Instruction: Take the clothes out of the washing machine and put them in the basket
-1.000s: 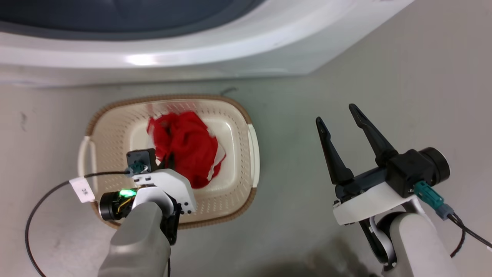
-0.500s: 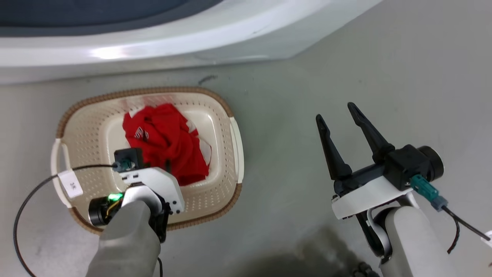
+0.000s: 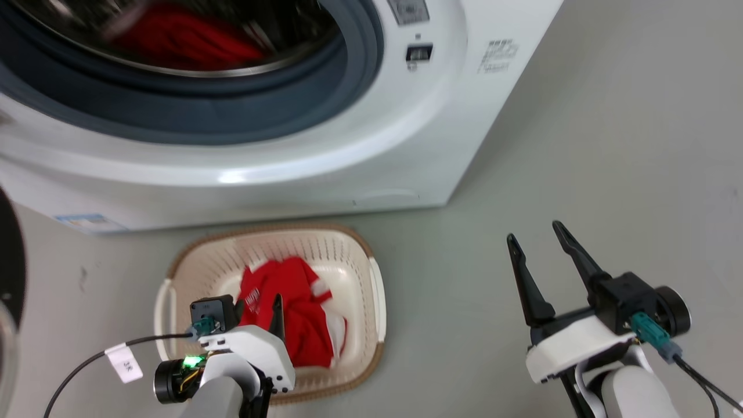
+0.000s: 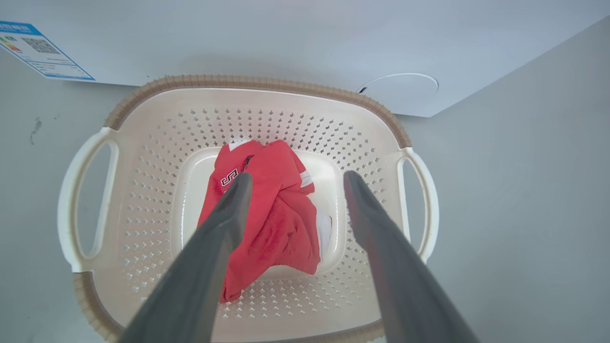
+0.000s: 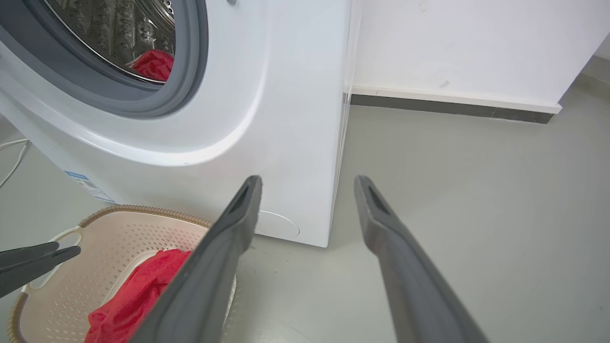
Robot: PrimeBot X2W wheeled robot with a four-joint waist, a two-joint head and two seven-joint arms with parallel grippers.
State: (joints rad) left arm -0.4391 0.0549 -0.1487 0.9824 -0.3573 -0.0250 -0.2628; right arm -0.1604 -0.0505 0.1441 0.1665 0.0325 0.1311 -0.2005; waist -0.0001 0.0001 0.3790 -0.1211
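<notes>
Clothes blurred inside washing machine, itself cropped at top.

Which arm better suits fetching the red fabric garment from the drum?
Probably left: the left gripper, open, hangs below the grey-rimmed porthole; the right gripper, open, sits past the white machine's corner.

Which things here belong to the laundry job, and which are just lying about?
Job: washing machine; basket; red garment in the basket; red garment in the drum; left gripper, jaws open; right gripper, jaws open.
Lying about: white cable on the floor; label sticker on the machine; skirting board.
</notes>
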